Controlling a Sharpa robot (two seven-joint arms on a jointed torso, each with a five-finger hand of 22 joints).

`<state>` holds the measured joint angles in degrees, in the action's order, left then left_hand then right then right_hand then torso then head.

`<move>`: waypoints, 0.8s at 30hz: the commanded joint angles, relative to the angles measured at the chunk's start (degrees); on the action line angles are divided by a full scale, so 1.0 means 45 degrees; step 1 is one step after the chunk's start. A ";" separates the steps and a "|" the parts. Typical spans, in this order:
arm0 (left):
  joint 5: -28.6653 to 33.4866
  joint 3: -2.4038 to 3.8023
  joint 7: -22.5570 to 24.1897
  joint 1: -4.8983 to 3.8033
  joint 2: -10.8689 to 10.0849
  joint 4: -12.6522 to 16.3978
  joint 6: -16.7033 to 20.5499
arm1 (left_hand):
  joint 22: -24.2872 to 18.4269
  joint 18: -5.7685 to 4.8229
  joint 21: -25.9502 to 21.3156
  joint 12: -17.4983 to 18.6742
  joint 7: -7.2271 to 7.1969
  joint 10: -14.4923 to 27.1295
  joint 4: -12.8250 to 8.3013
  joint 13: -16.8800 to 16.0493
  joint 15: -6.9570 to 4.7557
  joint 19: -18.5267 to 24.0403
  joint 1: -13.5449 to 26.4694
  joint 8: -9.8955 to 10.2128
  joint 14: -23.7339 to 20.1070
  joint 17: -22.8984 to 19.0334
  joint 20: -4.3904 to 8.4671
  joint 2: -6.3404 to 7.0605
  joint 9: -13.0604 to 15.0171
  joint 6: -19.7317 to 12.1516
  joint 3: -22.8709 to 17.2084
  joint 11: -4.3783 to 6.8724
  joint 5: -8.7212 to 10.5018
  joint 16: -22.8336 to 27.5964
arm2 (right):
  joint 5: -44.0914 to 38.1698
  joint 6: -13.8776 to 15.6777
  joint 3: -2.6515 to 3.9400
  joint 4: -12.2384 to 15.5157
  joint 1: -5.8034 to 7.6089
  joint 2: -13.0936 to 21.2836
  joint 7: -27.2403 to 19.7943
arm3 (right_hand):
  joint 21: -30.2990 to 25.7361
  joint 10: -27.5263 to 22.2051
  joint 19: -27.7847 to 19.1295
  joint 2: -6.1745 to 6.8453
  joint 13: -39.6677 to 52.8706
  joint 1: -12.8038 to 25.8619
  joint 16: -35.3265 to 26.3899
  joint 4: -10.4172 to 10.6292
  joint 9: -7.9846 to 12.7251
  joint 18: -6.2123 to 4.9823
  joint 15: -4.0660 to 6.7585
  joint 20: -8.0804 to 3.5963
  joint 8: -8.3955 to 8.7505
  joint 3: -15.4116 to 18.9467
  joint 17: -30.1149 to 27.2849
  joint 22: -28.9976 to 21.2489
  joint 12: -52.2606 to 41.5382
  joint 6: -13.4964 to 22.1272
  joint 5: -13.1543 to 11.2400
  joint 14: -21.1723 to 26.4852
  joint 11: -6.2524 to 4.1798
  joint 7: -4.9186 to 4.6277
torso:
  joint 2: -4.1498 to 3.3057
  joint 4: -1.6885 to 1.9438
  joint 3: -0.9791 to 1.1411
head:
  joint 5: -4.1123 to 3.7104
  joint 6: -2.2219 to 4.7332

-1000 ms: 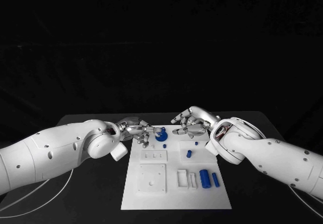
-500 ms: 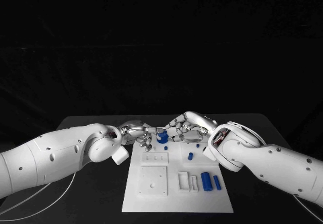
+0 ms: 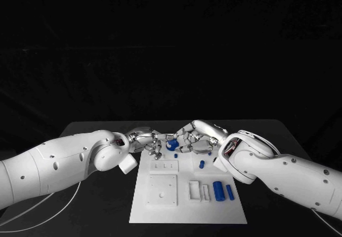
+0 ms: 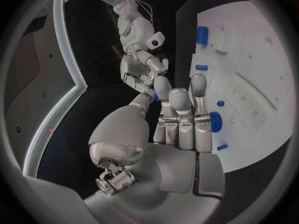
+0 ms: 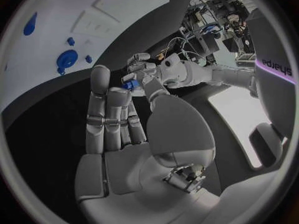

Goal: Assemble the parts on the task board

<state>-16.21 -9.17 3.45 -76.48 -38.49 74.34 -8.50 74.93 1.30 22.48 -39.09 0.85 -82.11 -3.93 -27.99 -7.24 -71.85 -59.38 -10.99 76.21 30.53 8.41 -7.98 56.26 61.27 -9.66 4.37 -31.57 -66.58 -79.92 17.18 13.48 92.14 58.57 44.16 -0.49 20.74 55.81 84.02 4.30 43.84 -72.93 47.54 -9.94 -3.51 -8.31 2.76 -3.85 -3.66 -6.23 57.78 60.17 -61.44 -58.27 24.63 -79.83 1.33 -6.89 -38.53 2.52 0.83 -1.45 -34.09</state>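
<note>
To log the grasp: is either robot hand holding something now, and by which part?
A small blue part is between the fingertips of the left robot hand and right robot hand; the left hand holds it.

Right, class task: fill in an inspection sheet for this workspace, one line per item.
Surface: black table, with the white task board at its middle.
Job's things: two blue cylinders lie near the board's right edge; a round blue part sits at the far end, with smaller blue pieces close by.
Clutter: nothing seen.
Hands: left hand and right hand meet over the board's far end with a small blue part between their fingertips; the left hand grips it.
Cables: white cable beneath the left arm.
Surroundings: dark backdrop.
</note>
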 commanded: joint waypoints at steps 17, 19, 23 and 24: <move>-0.0659 0.0011 0.0464 0.0002 0.0023 0.0084 -0.0646 | 0.0248 -0.0143 0.0092 0.0006 -0.0106 0.0056 -0.1611 0.0052 -0.0006 0.0132 -0.0816 0.0555 -0.0072 -0.0022 -0.0024 0.0540 -0.0444 0.0623 -0.1980 0.0028 -0.0122 -0.0052 | 0.0161 0.0106 -0.0039 -0.0131 -0.0011 -0.0112 0.0058 | -0.0043 0.0064 0.0462 -0.0024 0.0035 0.0137 0.0100 0.0972 -0.0013 -0.0101 0.0070 -0.0046 0.0022 -0.0235 0.0044 0.0005 -0.0071 -0.0359 -0.0185 -0.0062 -0.0091 0.0091 | 0.0004 -0.0003 0.0012 | -0.0030 -0.0018; -0.0696 0.0011 0.0472 0.0002 0.0026 0.0089 -0.0686 | 0.0248 -0.0143 0.0092 0.0006 -0.0106 0.0056 -0.1611 0.0052 -0.0006 0.0132 -0.0816 0.0555 -0.0072 -0.0022 -0.0024 0.0540 -0.0444 0.0623 -0.1980 0.0028 -0.0122 -0.0052 | 0.0170 0.0119 -0.0040 -0.0150 -0.0011 -0.0129 0.0074 | -0.0037 0.0068 0.0463 -0.0028 0.0043 0.0167 0.0110 0.1056 -0.0012 -0.0093 0.0076 -0.0054 0.0027 -0.0255 0.0053 0.0001 -0.0081 -0.0417 -0.0282 -0.0067 -0.0098 0.0106 | 0.0007 -0.0006 0.0017 | -0.0032 -0.0021; -0.0758 0.0011 0.0480 0.0002 0.0032 0.0103 -0.0744 | 0.0252 -0.0142 0.0100 0.0007 -0.0109 0.0055 -0.1601 0.0053 -0.0007 0.0126 -0.0852 0.0568 -0.0069 -0.0023 -0.0023 0.0570 -0.0461 0.0646 -0.1985 0.0030 -0.0116 -0.0053 | 0.0179 0.0139 -0.0043 -0.0188 -0.0011 -0.0156 0.0112 | -0.0009 0.0079 0.0468 -0.0034 0.0058 0.0166 0.0134 0.1234 -0.0013 -0.0077 0.0102 -0.0075 0.0026 -0.0315 0.0073 -0.0005 -0.0097 -0.0646 -0.0370 -0.0094 -0.0136 0.0167 | 0.0001 0.0003 0.0012 | -0.0043 -0.0038; -0.0771 0.0011 0.0480 0.0002 0.0033 0.0106 -0.0752 | 0.0252 -0.0142 0.0100 0.0007 -0.0109 0.0055 -0.1601 0.0053 -0.0007 0.0126 -0.0852 0.0568 -0.0069 -0.0023 -0.0023 0.0570 -0.0461 0.0646 -0.1985 0.0030 -0.0116 -0.0053 | 0.0180 0.0139 -0.0044 -0.0196 -0.0011 -0.0164 0.0116 | -0.0003 0.0082 0.0469 -0.0040 0.0063 0.0178 0.0135 0.1269 -0.0014 -0.0071 0.0111 -0.0084 0.0026 -0.0333 0.0075 -0.0009 -0.0101 -0.0738 -0.0367 -0.0095 -0.0151 0.0196 | 0.0002 0.0007 0.0016 | -0.0043 -0.0043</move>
<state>-18.92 -9.16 4.60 -76.46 -38.45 74.62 -10.50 74.92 1.30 22.71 -39.09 1.79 -82.05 -3.81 -27.81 -7.22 -71.65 -62.80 -8.58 76.22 30.48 8.21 -5.36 54.24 62.36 -10.95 4.44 -31.69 -66.57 -79.29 17.55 13.30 91.29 58.57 43.51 -0.14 20.74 56.14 84.02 4.00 44.09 -72.63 47.80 -4.58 -3.52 -8.25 2.95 -3.85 -3.66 -7.68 58.06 60.22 -61.67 -61.31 23.30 -80.02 1.00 -5.97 -38.50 2.52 0.91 -1.61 -34.23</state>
